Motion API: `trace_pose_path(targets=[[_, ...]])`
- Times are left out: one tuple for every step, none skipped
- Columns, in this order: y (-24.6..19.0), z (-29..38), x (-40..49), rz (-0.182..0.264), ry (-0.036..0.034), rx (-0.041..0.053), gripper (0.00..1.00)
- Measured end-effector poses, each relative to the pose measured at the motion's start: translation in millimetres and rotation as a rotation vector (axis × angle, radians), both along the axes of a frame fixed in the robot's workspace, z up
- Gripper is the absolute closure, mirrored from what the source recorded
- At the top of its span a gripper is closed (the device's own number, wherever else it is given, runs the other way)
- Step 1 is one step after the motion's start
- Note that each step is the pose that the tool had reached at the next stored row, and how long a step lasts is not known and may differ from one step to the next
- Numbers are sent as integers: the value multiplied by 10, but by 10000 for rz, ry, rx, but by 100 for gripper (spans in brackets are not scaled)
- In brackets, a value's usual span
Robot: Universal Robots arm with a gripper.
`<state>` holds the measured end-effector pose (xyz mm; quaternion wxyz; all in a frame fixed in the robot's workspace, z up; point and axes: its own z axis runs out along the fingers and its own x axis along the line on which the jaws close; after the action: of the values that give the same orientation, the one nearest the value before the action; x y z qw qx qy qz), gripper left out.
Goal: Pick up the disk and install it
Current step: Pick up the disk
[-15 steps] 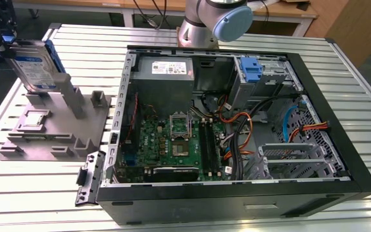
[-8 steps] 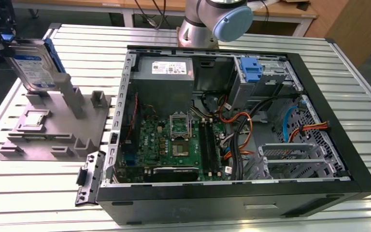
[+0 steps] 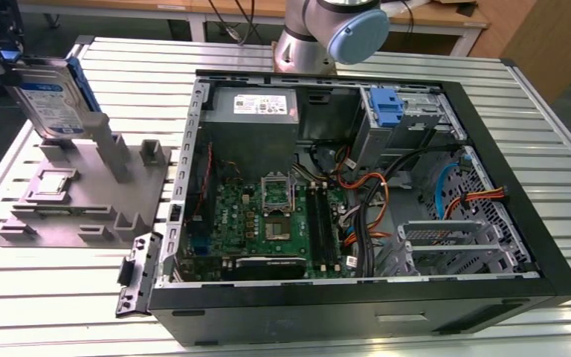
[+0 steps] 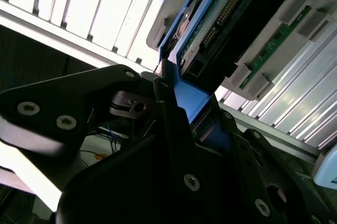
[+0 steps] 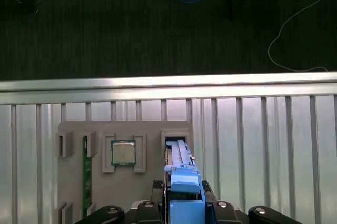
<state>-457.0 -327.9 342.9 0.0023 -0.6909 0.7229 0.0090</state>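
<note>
The arm (image 3: 302, 44) is a silver-grey tube with a round pale blue cap (image 3: 357, 33) on its joint. The gripper (image 4: 189, 111) is matt black, built of angular plates and links, with silver round-head screws (image 4: 27, 109) set in them

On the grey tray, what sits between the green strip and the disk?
A small square silver chip lies between strip and disk, in the first wrist view.
</note>
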Motion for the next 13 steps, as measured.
trace_pose_path(targets=[[0,4,0,0,0,0,64],[0,7,0,-1,0,0,64],[0,10,0,0,-1,0,64],[0,13,0,0,0,0,64],[0,16,0,-1,0,0,64],[0,18,0,0,0,0,64],[0,21,0,0,0,0,64],[0,23,0,0,0,0,64],[0,26,0,0,0,0,64],[0,27,0,0,-1,0,64],[0,28,0,0,-1,1,64],[0,30,0,-1,0,0,64],[0,32,0,0,0,0,64]])
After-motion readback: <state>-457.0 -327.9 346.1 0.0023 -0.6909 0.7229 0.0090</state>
